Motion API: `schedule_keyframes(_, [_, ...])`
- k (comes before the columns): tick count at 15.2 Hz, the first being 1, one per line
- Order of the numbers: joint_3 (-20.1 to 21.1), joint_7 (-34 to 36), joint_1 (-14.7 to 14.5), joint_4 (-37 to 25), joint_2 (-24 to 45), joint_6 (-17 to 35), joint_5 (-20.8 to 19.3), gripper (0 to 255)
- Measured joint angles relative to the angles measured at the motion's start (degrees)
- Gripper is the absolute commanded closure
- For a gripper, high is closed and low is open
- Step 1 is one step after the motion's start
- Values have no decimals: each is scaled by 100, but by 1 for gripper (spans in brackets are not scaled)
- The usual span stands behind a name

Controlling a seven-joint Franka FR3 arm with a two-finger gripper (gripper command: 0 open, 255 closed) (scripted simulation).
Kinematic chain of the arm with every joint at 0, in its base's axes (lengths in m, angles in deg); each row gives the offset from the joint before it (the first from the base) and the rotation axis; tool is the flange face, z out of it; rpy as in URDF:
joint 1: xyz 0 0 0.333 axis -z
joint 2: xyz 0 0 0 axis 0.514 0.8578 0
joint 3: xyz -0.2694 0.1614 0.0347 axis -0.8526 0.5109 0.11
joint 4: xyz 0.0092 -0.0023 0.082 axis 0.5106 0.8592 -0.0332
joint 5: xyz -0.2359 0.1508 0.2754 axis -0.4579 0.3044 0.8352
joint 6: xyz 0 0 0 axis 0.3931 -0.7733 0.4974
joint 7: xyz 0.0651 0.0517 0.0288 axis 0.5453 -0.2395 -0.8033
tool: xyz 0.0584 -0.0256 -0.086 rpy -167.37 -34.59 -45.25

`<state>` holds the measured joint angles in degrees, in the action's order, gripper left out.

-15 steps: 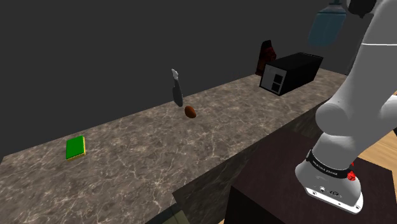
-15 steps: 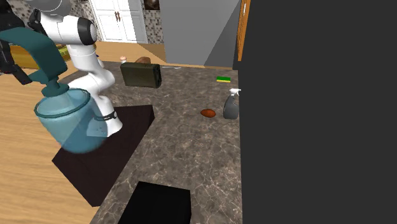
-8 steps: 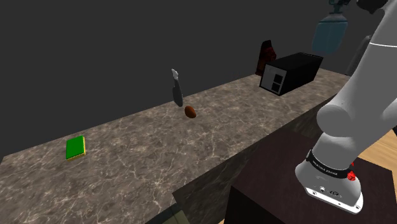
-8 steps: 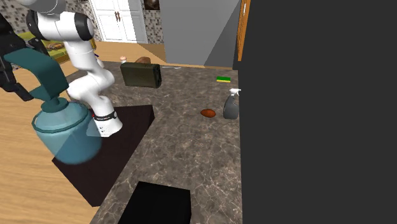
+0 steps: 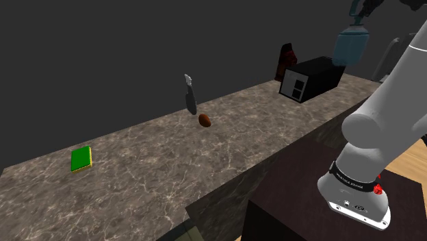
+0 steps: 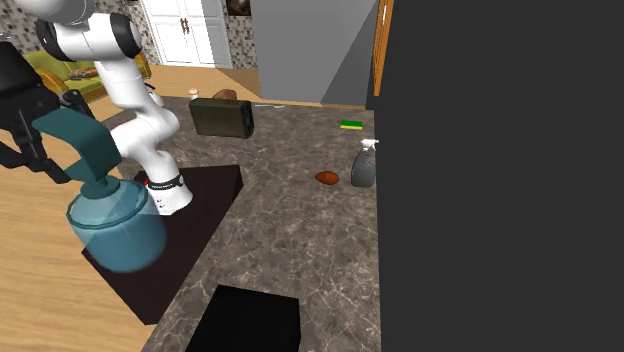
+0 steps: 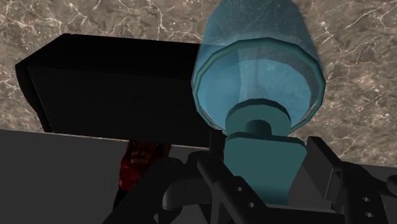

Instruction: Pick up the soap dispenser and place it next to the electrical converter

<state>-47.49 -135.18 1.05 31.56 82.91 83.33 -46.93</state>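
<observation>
Above the marbled counter [image 5: 171, 157], at the shoulder view's upper right, the translucent blue soap dispenser [image 5: 351, 42] hangs in the air, its teal pump head clasped between the black jaws, its body pointing down just over the black, box-shaped electrical converter [image 5: 313, 77].

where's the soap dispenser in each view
shoulder view: soap dispenser at upper right, above the black box
second exterior view: soap dispenser at lower left; black box at the bottom, left of middle
wrist view: soap dispenser beside the black box, over the countertop
shared landmark: the black box
</observation>
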Motion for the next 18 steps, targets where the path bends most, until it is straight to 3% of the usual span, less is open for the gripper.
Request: schedule_keyframes(18, [211, -8, -98, 1908, -581, 1530, -408, 255])
